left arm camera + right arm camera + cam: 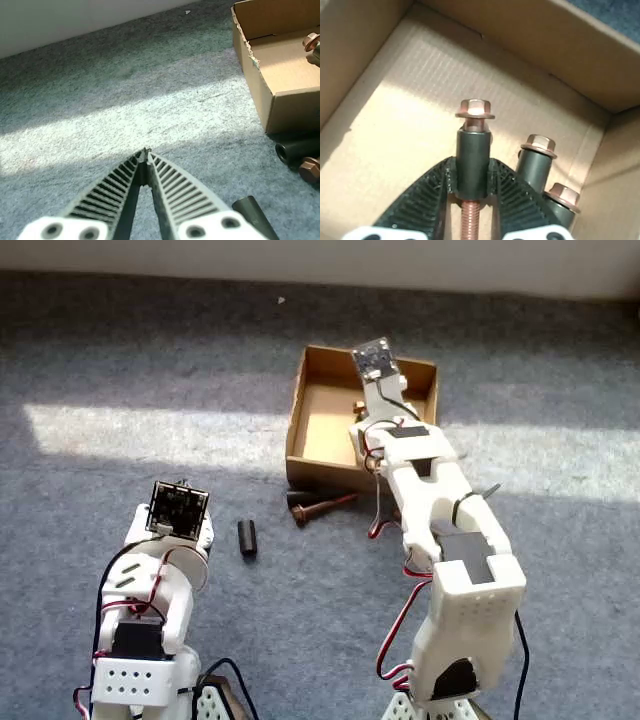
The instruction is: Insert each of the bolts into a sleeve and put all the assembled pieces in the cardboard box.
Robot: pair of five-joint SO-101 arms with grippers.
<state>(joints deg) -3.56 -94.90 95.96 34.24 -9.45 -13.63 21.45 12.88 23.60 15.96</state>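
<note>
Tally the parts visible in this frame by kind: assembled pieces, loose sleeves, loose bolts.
Assembled pieces: 3, one in the right gripper, two lying in the cardboard box
Loose sleeves: 2
Loose bolts: 1
Total: 6

An indoor room is seen, carpeted like a home or an office; which of the two cannot be told. A grey-blue short-pile carpet point(120, 350) is spread under everything, a pale plain wall point(450, 260) is met at its far edge, and a bright band of sunlight point(150, 435) is cast across it.
</note>
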